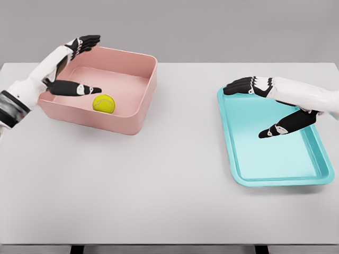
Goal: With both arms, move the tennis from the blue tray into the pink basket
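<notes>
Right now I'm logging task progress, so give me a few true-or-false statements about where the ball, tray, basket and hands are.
1. The tennis ball lies inside the pink basket. True.
2. The blue tray holds a ball. False: nothing lies in it.
3. The left hand grips the ball. False: it is open, over the basket.
4. The right hand is open above the tray. True.

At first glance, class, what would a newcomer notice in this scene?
A yellow ball lies inside the pink basket at the table's far left, with the left hand open above it. At right, the blue tray holds nothing, and the right hand hovers open over it.
</notes>
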You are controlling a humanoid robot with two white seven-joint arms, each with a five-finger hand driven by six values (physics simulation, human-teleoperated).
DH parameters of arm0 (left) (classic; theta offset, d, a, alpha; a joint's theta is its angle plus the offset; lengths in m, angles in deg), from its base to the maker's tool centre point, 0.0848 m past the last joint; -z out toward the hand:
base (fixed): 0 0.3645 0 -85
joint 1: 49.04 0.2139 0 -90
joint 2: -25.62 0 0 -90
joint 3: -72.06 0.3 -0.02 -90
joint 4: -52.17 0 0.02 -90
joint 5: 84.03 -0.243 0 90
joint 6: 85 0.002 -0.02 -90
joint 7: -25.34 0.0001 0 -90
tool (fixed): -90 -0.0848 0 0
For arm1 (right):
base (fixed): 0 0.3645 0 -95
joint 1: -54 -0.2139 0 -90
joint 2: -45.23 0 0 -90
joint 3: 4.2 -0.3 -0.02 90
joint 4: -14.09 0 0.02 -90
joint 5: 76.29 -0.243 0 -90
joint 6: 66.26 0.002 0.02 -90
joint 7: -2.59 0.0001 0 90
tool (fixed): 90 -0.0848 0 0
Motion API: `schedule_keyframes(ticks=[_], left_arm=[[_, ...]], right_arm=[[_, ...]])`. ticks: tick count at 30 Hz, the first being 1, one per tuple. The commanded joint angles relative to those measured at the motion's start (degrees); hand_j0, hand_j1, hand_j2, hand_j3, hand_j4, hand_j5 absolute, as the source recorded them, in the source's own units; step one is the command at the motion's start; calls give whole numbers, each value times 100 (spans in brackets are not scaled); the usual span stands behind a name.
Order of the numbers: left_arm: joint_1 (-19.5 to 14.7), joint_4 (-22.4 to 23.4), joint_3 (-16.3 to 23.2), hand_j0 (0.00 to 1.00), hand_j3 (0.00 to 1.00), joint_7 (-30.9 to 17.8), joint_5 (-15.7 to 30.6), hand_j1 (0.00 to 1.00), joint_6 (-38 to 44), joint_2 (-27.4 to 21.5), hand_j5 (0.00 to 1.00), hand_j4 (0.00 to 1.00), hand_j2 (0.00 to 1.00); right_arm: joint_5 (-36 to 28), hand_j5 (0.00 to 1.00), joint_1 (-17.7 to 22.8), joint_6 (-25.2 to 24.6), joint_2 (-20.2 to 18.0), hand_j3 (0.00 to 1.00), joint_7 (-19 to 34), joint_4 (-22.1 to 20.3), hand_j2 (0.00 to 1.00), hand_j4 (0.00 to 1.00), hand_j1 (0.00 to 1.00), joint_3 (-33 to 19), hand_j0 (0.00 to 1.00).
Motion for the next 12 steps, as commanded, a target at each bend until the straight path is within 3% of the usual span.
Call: schedule_keyframes(ticks=[1, 3, 6, 8, 12], left_arm=[[0, -295, -10, 100, 100, -4, 13, 100, -940, -341, 100, 100, 100], [369, -357, -212, 100, 100, -4, 13, 100, -2266, -570, 100, 100, 100], [861, -339, -247, 100, 100, -21, 4, 100, -2341, -1000, 100, 100, 100], [1362, -269, -247, 100, 100, -39, -58, 100, -2341, -1466, 100, 100, 100], [1494, -137, -247, 100, 100, -48, -102, 100, -2341, -1625, 100, 100, 100]], right_arm=[[-45, 100, 0, -14, -7, 100, -3, -2, 100, 100, 100, -1, 100], [-45, 100, 0, -23, 2, 100, -3, -2, 100, 100, 100, -1, 100], [-45, 100, 0, -23, 2, 100, -3, -2, 100, 100, 100, -1, 100], [-45, 100, 0, -23, 2, 100, -3, -2, 100, 100, 100, -1, 100], [-45, 100, 0, -23, 2, 100, -3, -2, 100, 100, 100, -1, 100]])
